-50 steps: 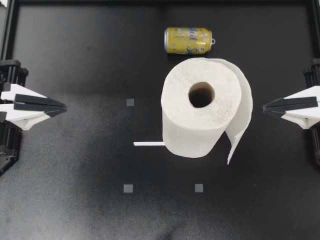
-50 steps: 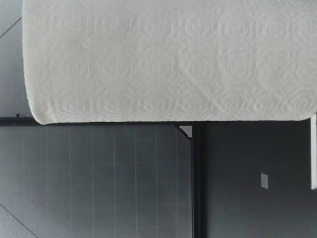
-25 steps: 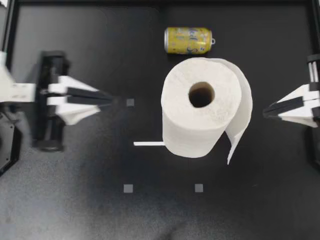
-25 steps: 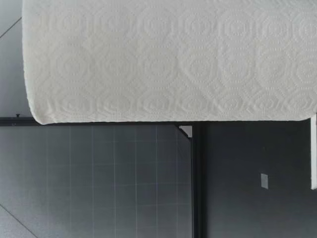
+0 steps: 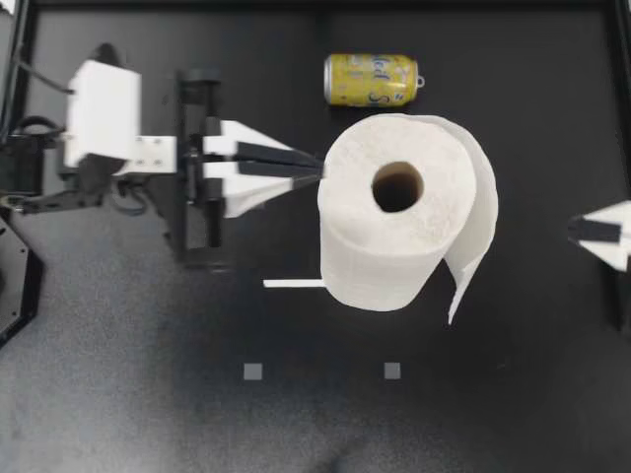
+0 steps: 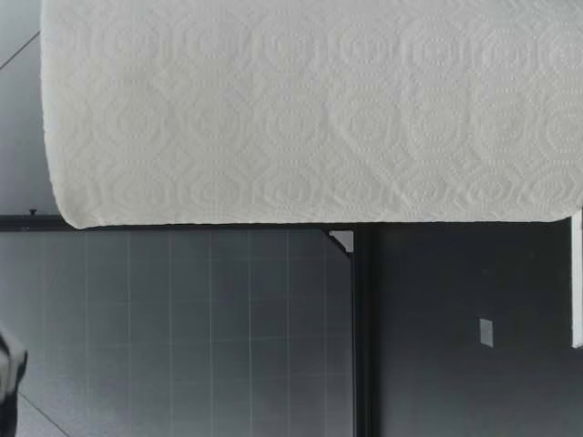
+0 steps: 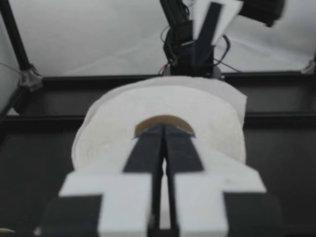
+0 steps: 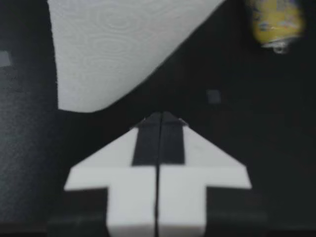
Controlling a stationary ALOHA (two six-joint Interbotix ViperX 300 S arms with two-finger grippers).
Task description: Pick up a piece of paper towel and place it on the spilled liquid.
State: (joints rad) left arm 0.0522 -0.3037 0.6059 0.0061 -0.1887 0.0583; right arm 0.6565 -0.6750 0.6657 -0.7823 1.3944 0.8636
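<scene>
A white paper towel roll point(image 5: 380, 251) stands upright mid-table, with a loose sheet point(image 5: 475, 236) hanging off its right side. My left gripper point(image 5: 317, 168) is shut and empty, its tips right at the roll's left side near the top rim. In the left wrist view the shut gripper point(image 7: 163, 129) points at the roll point(image 7: 108, 128). My right gripper point(image 5: 577, 230) is shut at the table's right edge, away from the sheet. In the right wrist view, the sheet point(image 8: 113, 49) hangs ahead of the shut gripper point(image 8: 160, 116). No spilled liquid shows.
A yellow can point(image 5: 371, 80) lies on its side behind the roll. A thin white strip point(image 5: 293, 284) lies on the black table at the roll's left foot. Grey square markers point(image 5: 252, 371) dot the front. The roll point(image 6: 310, 109) fills much of the low view.
My left arm has swung out from the left edge and across to the roll. My right gripper has drawn back toward the right edge. The roll and can have not moved.
</scene>
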